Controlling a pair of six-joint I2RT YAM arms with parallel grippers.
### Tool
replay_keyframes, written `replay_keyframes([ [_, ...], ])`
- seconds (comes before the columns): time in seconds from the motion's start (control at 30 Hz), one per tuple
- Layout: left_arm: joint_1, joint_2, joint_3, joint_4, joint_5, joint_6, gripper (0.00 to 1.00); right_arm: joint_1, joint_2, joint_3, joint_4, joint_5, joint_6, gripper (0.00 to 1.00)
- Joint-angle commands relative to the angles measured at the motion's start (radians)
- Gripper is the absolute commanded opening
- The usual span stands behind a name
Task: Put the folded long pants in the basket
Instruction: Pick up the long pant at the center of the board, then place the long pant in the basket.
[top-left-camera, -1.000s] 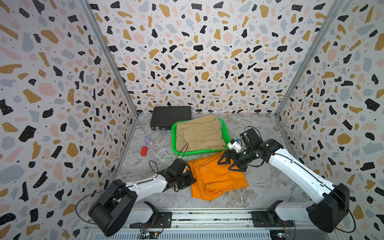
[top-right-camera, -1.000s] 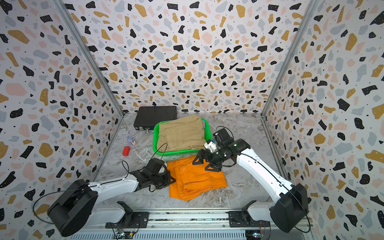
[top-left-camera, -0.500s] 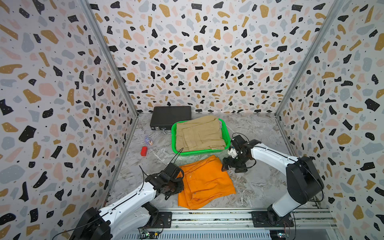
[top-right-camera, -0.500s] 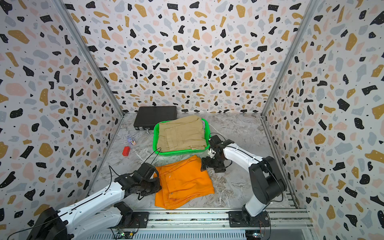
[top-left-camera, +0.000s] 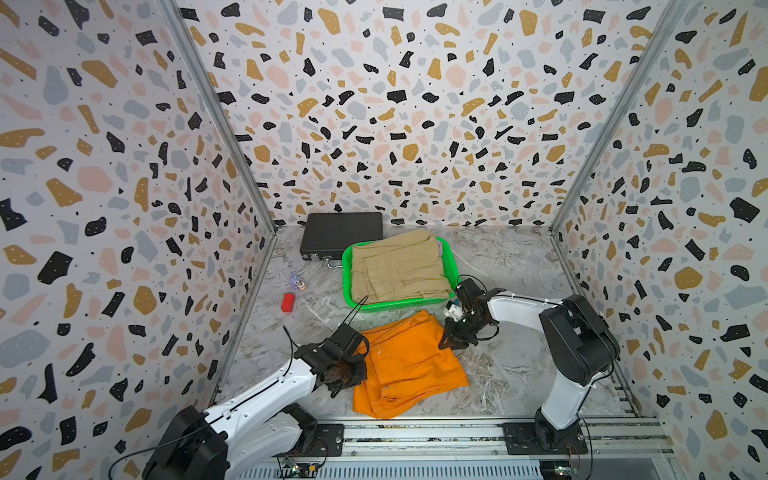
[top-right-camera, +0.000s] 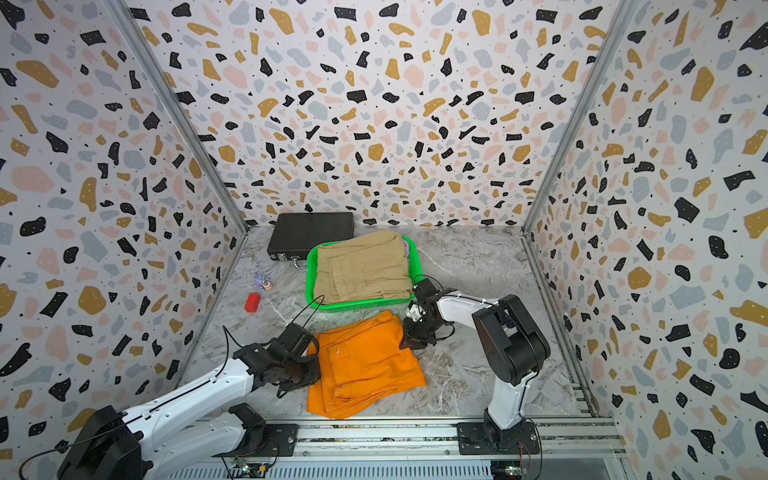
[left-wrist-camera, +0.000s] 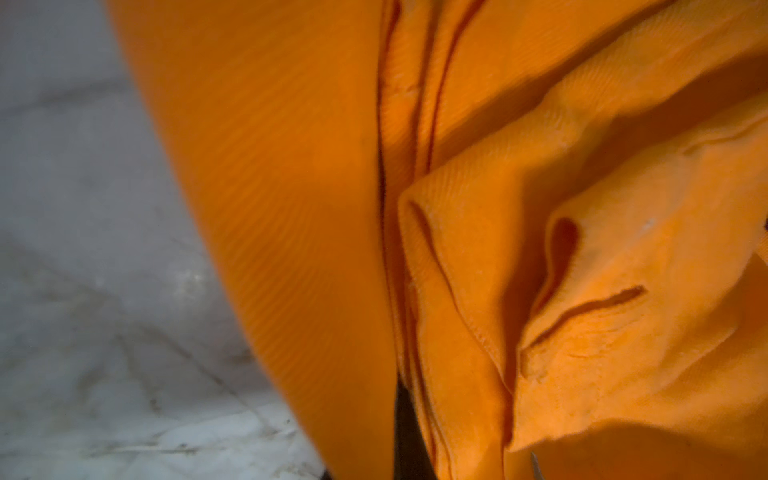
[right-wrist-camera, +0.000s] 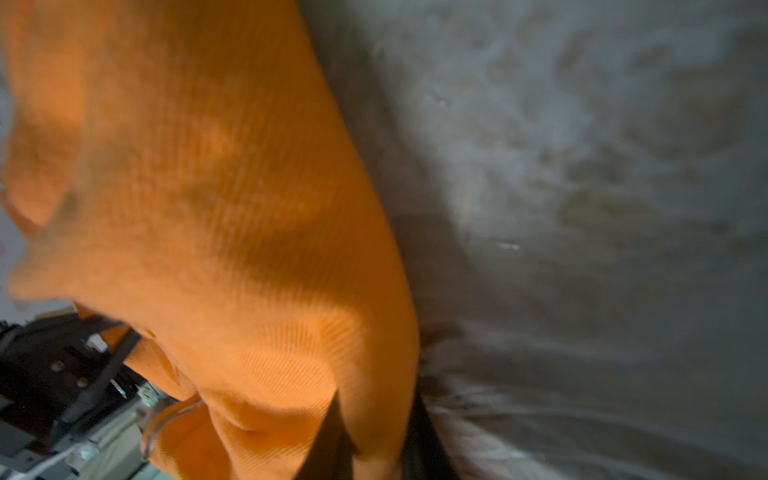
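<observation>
The orange folded long pants lie on the marble table in front of the green basket. Khaki pants fill the basket, and a bit of lilac cloth peeks out at its far right corner. My left gripper is shut on the orange pants' left edge. My right gripper is shut on their far right edge, with orange cloth pinched between its dark fingers.
A flat black box lies behind the basket at the back left. A red block and a small toy sit left of the basket. Patterned walls close in three sides.
The orange pants slid toward the front with the left gripper, then stopped. The right gripper came down onto their far right edge and shut on it.
</observation>
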Motion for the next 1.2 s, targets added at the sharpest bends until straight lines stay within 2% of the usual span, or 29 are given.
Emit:
replay_keyframes([
  [0.0, 0.006, 0.005, 0.039, -0.006, -0.012, 0.028, 0.0, 0.022, -0.021, -0.008, 0.005, 0.006, 0.0, 0.0],
  [0.13, 0.006, -0.023, 0.067, -0.034, -0.009, 0.053, 0.0, 0.036, -0.107, -0.002, -0.064, 0.057, 0.0, 0.0],
  [0.33, 0.005, -0.096, 0.2, -0.19, -0.019, 0.112, 0.0, 0.056, -0.319, 0.038, -0.21, 0.154, 0.013, 0.0],
  [0.47, 0.006, -0.107, 0.306, -0.294, -0.009, 0.148, 0.0, 0.058, -0.397, 0.128, -0.313, 0.198, 0.005, 0.0],
  [0.63, 0.006, -0.129, 0.42, -0.369, 0.038, 0.132, 0.0, 0.062, -0.429, 0.29, -0.448, 0.214, -0.009, 0.0],
  [0.8, 0.008, -0.126, 0.558, -0.449, 0.041, 0.115, 0.0, 0.062, -0.422, 0.46, -0.543, 0.238, -0.049, 0.0],
  [0.9, 0.025, -0.076, 0.654, -0.479, 0.037, 0.161, 0.0, 0.061, -0.375, 0.569, -0.573, 0.249, -0.079, 0.0],
  [1.17, 0.26, 0.214, 0.986, -0.512, 0.23, 0.348, 0.0, 0.027, -0.12, 0.997, -0.603, 0.23, -0.102, 0.0],
])
